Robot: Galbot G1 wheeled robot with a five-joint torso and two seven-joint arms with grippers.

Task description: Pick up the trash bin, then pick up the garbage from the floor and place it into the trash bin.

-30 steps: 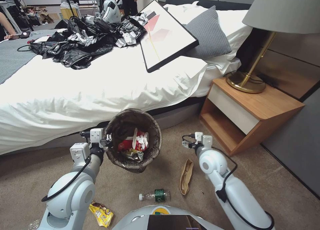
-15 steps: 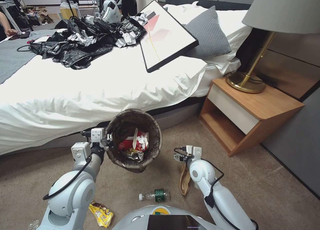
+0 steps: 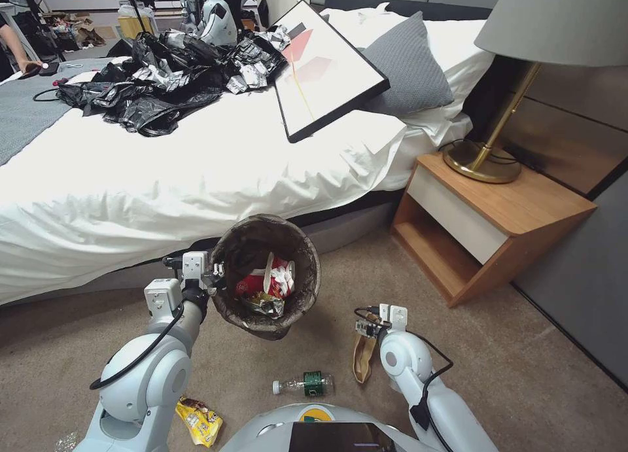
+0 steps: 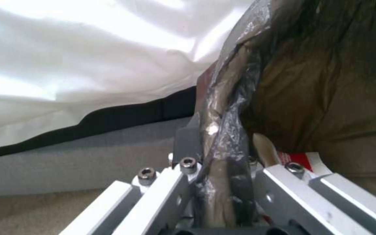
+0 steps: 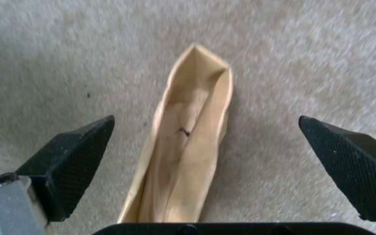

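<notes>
My left gripper [image 3: 212, 277] is shut on the near-left rim of the trash bin [image 3: 313, 278] and holds it off the carpet. The bin tilts toward me, with red-and-white wrappers [image 3: 271, 280] inside. In the left wrist view the left gripper [image 4: 220, 169] clamps the bin's [image 4: 318, 98] dark liner edge. My right gripper [image 3: 374, 326] hangs low over the top end of a tan paper carton [image 3: 361, 360] lying on the floor. In the right wrist view the right gripper [image 5: 206, 119] is open, one finger on each side of the carton [image 5: 188, 147]. A clear bottle [image 3: 304, 383] and a yellow snack bag [image 3: 199, 420] lie near my base.
A bed [image 3: 163, 177] with white sheets runs across behind the bin, carrying black plastic bags [image 3: 157, 79] and a framed picture [image 3: 327, 66]. A wooden nightstand [image 3: 490, 223] with a lamp [image 3: 484, 161] stands at the right. Open carpet lies between it and my right arm.
My right arm has come down and back toward me, bringing its gripper over the tan carton. The left arm and bin have barely moved.
</notes>
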